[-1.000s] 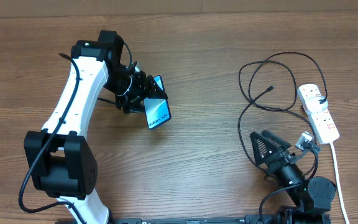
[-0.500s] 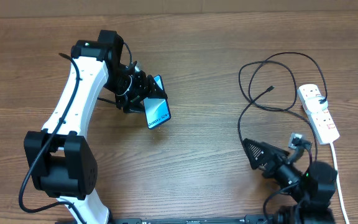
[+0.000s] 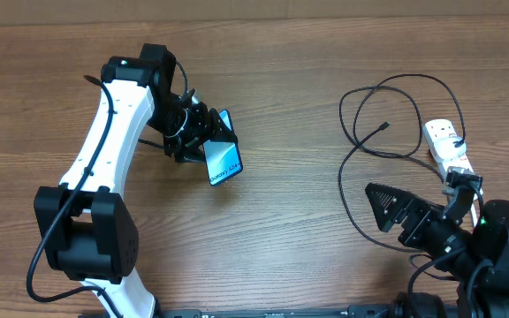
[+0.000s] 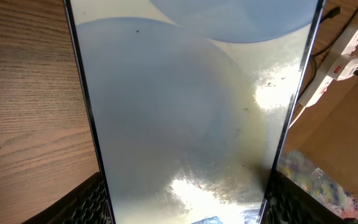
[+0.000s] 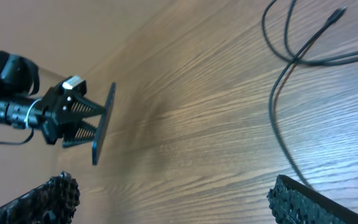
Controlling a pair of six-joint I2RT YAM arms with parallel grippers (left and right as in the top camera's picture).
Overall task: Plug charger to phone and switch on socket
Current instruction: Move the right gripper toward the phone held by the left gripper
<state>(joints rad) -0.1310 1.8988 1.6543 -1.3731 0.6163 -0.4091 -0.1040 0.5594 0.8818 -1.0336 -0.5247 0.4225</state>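
The left claw point(image 3: 206, 134) is clenched on the phone point(image 3: 224, 159). It grips the phone by its two long black edges. From above, the phone sits at about 10 o'clock from the middle of the tabletop point(image 3: 281, 230). Its light blue screen faces up and is tipped a little. In the left wrist view the screen fills about half the picture, with a black finger at each bottom corner.

The right claw point(image 5: 179, 208) is spread wide with nothing in it. From above it is at about 4 o'clock, over bare wood.

The charger point(image 3: 341, 113) lies in loose loops at about 2 o'clock. Its small plug tip point(image 3: 385, 126) rests on the wood inside the loops, touching neither claw. It is well apart from the phone.

The socket point(image 3: 443, 137) is at 3 o'clock, just beside the loops. The right arm covers its near end.
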